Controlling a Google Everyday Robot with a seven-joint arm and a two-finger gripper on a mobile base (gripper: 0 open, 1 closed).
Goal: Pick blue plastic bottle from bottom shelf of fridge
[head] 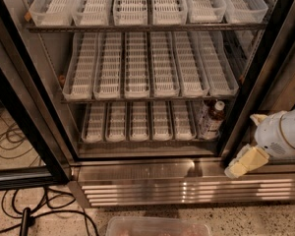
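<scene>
The fridge (24, 107) stands open, with a black door frame and white slotted trays. On the bottom shelf (137, 123), at its right end, stands the blue plastic bottle (214, 119). It is small, with dark brown contents, a white cap and a pale label. A clear shape sits close on its left; I cannot tell whether it is a second bottle. My gripper (246, 162), white with cream parts, hangs outside the fridge at the right. It is in front of the right door frame, lower than the bottle and to its right, and apart from it.
Two higher shelves (147, 70) carry rows of empty white trays. The ribbed steel base (162, 186) juts out below the bottom shelf. Black cables (19, 215) lie on the floor at the left. A clear plastic container (157, 226) sits at the bottom edge.
</scene>
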